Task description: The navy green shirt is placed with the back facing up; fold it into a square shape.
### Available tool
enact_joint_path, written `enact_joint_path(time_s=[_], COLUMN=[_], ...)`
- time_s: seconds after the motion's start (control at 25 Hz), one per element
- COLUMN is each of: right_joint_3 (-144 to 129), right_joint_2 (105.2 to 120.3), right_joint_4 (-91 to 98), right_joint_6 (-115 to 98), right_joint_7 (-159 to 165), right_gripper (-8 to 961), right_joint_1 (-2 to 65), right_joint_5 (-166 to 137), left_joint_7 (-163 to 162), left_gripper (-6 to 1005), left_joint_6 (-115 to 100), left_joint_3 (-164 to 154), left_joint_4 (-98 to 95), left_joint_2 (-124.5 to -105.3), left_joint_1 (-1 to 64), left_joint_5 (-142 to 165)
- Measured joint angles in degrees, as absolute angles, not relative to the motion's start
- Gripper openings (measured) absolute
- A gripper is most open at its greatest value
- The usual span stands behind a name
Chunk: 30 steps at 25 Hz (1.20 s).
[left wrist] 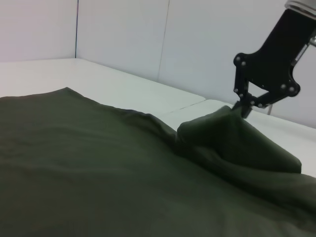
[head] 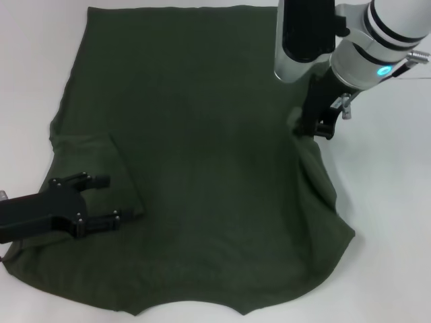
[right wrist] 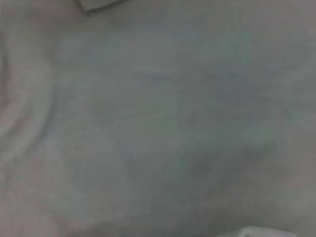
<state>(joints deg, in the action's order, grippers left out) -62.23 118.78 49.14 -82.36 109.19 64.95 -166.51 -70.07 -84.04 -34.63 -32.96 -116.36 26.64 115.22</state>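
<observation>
1. Olive-dark and limp, the navy green shirt (head: 202, 161) lies spread over most of the white table (head: 384, 222), with its straight edge at the far side and its curved edge nearest me.
2. My left gripper (head: 101, 202) rests low at the near left, over the sleeve flap that is already folded in onto the body. Its fingers stand apart and I see no cloth between them.
3. My right gripper (head: 322, 126) is at the far right edge of the shirt. In the left wrist view it (left wrist: 247, 106) has its tips closed on a raised peak of fabric, so I judge that it has the edge pinched and slightly lifted.
4. The right wrist view shows only close, featureless cloth, so it tells me nothing more about the grip.
5. I expect the fabric to handle light, soft and floppy. It will sag and drag wherever it is unsupported, as the rumpled ridge along the right side already suggests.
6. The best holds, I think, are at hems and corners, pinching both layers near an edge. A grab in the middle would only bunch it.
7. The right side still looks unfolded, so the square shape is some way off.
</observation>
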Motion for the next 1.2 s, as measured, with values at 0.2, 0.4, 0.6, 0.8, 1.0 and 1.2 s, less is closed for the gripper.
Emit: enact_joint_path(time_s=[0.2, 0.4, 0.6, 0.8, 1.0, 1.2], right_joint_3=[-63.50, -63.85, -63.67, -63.39, -63.85, -62.18], right_joint_2=[117.87, 115.79, 114.34, 112.81, 112.04, 112.26], right_joint_4=[49.10, 48.97, 49.64, 50.78, 51.01, 51.44], right_joint_6=[-82.31, -85.06, -88.71, -90.88, -91.62, -91.65], right_joint_7=[113.14, 115.49, 116.26, 117.67, 118.74, 118.49], right_gripper=[54, 56, 58, 60, 62, 64], right_joint_1=[65.59, 64.89, 64.17, 62.91, 62.13, 62.90], right_joint_5=[-167.87, -167.91, -167.94, -167.96, -168.02, -167.91], left_joint_7=[-70.05, -70.10, -70.35, -70.37, -70.40, -70.40], left_gripper=[862, 861, 860, 859, 860, 860], left_joint_6=[-84.02, -83.60, -83.49, -83.46, -83.11, -82.67], left_joint_3=[-34.63, -34.65, -34.64, -34.63, -34.62, -34.62], left_joint_4=[-32.96, -32.96, -32.95, -32.96, -32.95, -32.95], left_joint_2=[-116.49, -116.54, -116.54, -116.54, -116.48, -116.42], left_joint_1=[26.89, 26.90, 26.90, 27.04, 27.14, 27.42], left_joint_5=[115.23, 115.28, 115.23, 115.20, 115.20, 115.27])
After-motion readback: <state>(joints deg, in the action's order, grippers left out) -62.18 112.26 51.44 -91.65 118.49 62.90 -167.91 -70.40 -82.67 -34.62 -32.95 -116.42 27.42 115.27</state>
